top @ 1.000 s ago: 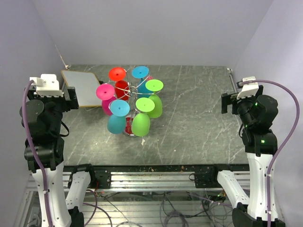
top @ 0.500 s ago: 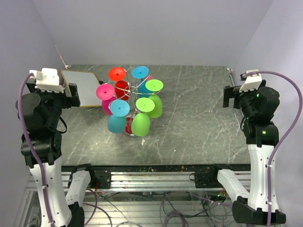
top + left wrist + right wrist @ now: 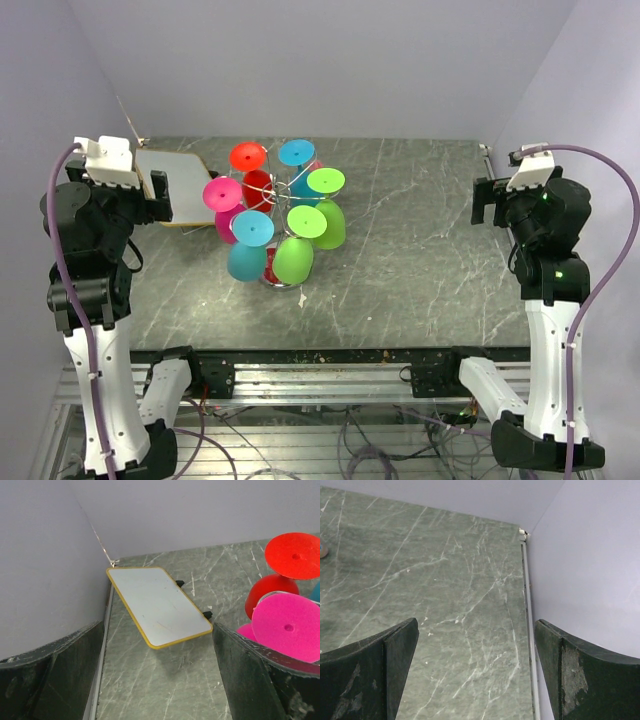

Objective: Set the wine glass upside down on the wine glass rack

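Note:
The wine glass rack (image 3: pixel 283 190) stands left of the table's middle. Several coloured wine glasses hang on it upside down: red (image 3: pixel 248 157), blue (image 3: pixel 296 153), pink (image 3: pixel 222 194), light green (image 3: pixel 326 181), green (image 3: pixel 297 258) and teal (image 3: pixel 248 260). The left wrist view shows the red glass (image 3: pixel 295 556) and the pink one (image 3: pixel 287 628). My left gripper (image 3: pixel 157 192) is open and empty, raised at the left edge. My right gripper (image 3: pixel 483 207) is open and empty, raised at the right edge.
A white board with a yellow rim (image 3: pixel 172 185) lies at the back left, also in the left wrist view (image 3: pixel 156 603). Grey walls close the table on three sides. The right wrist view shows the table's right rail (image 3: pixel 526 605).
Both arms have shifted a little. The green glass at the rack's front has shifted slightly.

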Robot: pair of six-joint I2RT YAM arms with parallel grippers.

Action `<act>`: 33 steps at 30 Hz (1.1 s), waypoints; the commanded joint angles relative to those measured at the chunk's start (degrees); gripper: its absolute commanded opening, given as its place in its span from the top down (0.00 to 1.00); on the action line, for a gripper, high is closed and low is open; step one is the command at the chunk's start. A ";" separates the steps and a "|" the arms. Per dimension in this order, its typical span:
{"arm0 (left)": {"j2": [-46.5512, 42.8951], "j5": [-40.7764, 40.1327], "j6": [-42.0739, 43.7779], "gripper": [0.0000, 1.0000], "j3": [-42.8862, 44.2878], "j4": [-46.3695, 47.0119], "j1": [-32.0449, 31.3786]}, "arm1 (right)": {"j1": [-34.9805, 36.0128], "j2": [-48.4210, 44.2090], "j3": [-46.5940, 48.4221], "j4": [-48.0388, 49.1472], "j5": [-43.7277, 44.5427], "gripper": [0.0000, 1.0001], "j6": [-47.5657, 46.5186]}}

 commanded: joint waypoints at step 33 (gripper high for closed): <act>-3.98 1.31 1.23 0.01 -3.66 -3.61 1.80 | -2.04 1.44 2.90 -1.70 -7.44 0.00 -0.85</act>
